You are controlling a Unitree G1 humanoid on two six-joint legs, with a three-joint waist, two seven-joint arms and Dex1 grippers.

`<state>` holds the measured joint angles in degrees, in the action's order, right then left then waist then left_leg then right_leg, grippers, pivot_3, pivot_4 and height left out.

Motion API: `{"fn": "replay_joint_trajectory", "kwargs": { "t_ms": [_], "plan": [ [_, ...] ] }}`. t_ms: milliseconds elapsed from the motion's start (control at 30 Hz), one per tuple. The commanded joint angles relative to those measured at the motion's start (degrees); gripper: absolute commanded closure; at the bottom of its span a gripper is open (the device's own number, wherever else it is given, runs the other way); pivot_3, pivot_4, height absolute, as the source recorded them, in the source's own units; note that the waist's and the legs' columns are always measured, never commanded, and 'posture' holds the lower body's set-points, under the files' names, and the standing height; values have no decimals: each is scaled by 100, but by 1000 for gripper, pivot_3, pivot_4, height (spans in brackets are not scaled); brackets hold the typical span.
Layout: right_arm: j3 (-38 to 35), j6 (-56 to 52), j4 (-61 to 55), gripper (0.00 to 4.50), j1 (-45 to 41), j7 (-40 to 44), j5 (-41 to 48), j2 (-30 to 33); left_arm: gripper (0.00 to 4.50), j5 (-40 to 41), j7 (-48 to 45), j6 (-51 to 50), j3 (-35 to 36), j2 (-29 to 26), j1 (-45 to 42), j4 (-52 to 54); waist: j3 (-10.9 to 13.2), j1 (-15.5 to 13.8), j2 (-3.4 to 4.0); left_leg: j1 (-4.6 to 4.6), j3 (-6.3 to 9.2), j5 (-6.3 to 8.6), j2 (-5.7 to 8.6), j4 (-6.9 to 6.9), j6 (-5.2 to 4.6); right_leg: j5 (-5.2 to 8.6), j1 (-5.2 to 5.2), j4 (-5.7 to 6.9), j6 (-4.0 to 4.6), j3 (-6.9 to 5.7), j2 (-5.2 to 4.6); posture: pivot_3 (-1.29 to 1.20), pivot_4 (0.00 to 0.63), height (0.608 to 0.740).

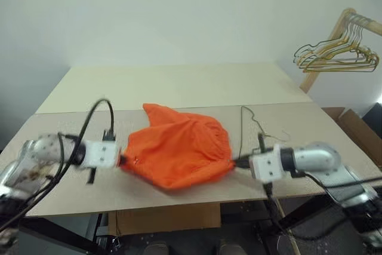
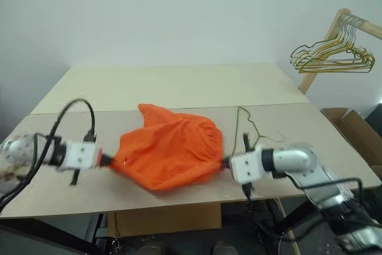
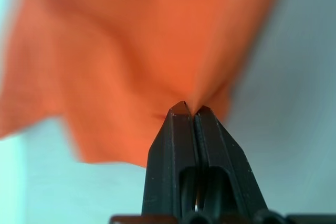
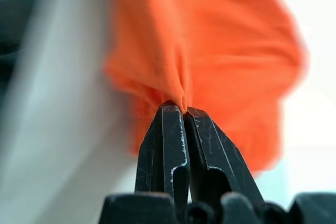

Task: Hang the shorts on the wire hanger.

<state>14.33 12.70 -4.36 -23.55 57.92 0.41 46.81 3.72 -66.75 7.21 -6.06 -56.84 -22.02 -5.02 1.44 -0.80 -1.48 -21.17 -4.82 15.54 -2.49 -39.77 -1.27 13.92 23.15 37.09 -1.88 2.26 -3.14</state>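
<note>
The shorts (image 1: 178,150) are spread between the two grippers near the front edge of the desk (image 1: 179,85), about midway along it. The left gripper (image 1: 122,159) has its jaws pressed tight together on the left end of the orange cloth; the left wrist view shows the fabric pinched right at the fingertips (image 3: 181,109). The right gripper (image 1: 234,162) has its jaws likewise closed on the right end of the shorts, with a fold of cloth caught at its tips in the right wrist view. A wire hanger (image 1: 253,125) lies on the desk just to the right of the shorts, behind the right gripper. Past the desk's far right corner, a bunch of hangers (image 1: 337,55) hangs on a wooden rack (image 1: 334,37).
</note>
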Motion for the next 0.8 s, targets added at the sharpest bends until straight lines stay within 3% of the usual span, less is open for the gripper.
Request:
{"fn": "replay_joint_trajectory", "kwargs": {
  "t_ms": [33, 167, 267, 367, 433, 633, 700, 800],
  "plan": [
    [-424, -486, 998, 4500, -1377, -701, -207, -436, 4441, -531, 859, -354, 4, 495, -1659, -1205, 3, 5, -5, -7, 1, -1, 0, 0, 1, -9, 4, -3, 11, 1, 4, 49, 0, 740],
    [-333, -722, 3338, 4500, -3480, -2384, -1104, -1311, 4441, -1882, 3072, -103, -515, 1488, -4468, -4079, 6, 0, -10, -29, 4, -1, 16, 1, 1, -33, 20, -8, 36, 6, 3, 57, 0, 740],
    [-357, -593, 5502, 4500, -4986, -4564, -1678, -1894, 4441, -2549, 5248, -39, -750, 2019, -6156, -5929, 5, 14, -12, -102, 3, -3, 36, 4, 4, -38, 101, 2, 28, 13, -16, 60, 0, 740],
    [-751, 294, 6676, 4500, -5967, -6390, -1612, -2193, 4441, -2829, 6996, 1, -731, 2201, -7289, -6768, 5, 30, -12, -170, 3, -32, 48, 23, 53, -44, 174, 9, 16, 24, -27, 54, 0, 740],
    [-837, 894, 6992, 4500, -6215, -6915, -1609, -2220, 4441, -2933, 7576, 172, -724, 2205, -7657, -6975, 5, 34, -12, -240, 4, -47, 56, 47, 78, -44, 252, 0, 13, 28, -33, 54, 0, 740],
    [-334, 2162, 7159, 4500, -5723, -7079, -2232, -1922, 4441, -3099, 7902, 1170, -806, 2080, -7694, -6996, 5, 55, -12, -265, -11, -50, 64, 120, 88, -38, 295, -45, 6, 16, -37, 64, 0, 740],
    [-70, 2707, 7094, 4500, -5156, -6831, -2488, -1673, 4441, -2946, 7260, 1758, -758, 2019, -7145, -6817, 3, 43, -11, -266, -19, -50, 66, 111, 87, -38, 290, -52, 5, 18, -39, 70, 0, 740],
    [237, 3295, 6988, 4500, -4603, -6576, -2783, -1400, 4441, -2549, 6258, 2483, -562, 1933, -6398, -6448, 4, 55, -9, -195, -22, -50, 64, 107, 85, -38, 207, -57, 4, 14, -37, 70, 0, 740]
  ]
}}
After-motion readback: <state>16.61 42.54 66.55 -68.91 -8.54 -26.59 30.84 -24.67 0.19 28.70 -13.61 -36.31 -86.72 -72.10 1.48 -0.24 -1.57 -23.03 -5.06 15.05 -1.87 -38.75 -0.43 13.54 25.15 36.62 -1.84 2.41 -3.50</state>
